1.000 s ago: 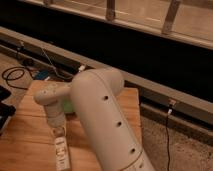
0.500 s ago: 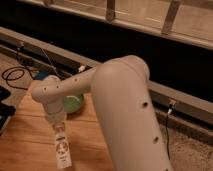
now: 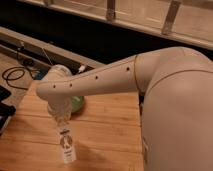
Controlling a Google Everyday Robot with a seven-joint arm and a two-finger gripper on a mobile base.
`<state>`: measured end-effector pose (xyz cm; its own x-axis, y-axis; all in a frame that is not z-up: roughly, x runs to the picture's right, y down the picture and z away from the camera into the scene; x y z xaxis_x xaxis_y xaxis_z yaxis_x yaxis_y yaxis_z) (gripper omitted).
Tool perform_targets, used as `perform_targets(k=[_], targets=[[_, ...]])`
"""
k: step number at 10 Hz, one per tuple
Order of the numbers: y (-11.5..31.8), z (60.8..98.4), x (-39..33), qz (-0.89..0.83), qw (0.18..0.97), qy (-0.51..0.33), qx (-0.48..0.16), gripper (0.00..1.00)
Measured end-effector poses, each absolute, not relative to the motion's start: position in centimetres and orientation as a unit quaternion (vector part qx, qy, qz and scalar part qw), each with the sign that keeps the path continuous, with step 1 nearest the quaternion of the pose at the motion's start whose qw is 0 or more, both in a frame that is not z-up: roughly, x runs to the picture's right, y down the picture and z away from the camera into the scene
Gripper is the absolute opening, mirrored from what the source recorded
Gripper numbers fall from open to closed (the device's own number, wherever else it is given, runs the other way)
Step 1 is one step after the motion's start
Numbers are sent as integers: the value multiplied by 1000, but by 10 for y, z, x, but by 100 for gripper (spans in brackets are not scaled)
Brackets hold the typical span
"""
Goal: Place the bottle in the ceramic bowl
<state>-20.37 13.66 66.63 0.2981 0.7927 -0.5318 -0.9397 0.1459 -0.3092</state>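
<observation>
The arm is reaching leftward across the wooden table, and the gripper is pointing downward over the table's left part. The gripper is clamping the upper end of the bottle, which is hanging nearly upright below it with its label facing the camera. Whether the bottle's base is touching the table cannot be told. The ceramic bowl is sitting just behind the gripper, partly hidden by the arm. The bottle is outside the bowl.
</observation>
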Motion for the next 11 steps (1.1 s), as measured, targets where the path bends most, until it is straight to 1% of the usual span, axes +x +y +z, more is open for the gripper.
perform_targets(k=[4,5,8,10,11], targets=[[138,667,-205,578,749,122,-302,0],[132,667,-208,576,753,114,-296,0],[83,676,-228,569,767,81,-283,0],[32,674,-263,553,788,54,-266,0],[0,671,-286,540,802,40,-253,0]])
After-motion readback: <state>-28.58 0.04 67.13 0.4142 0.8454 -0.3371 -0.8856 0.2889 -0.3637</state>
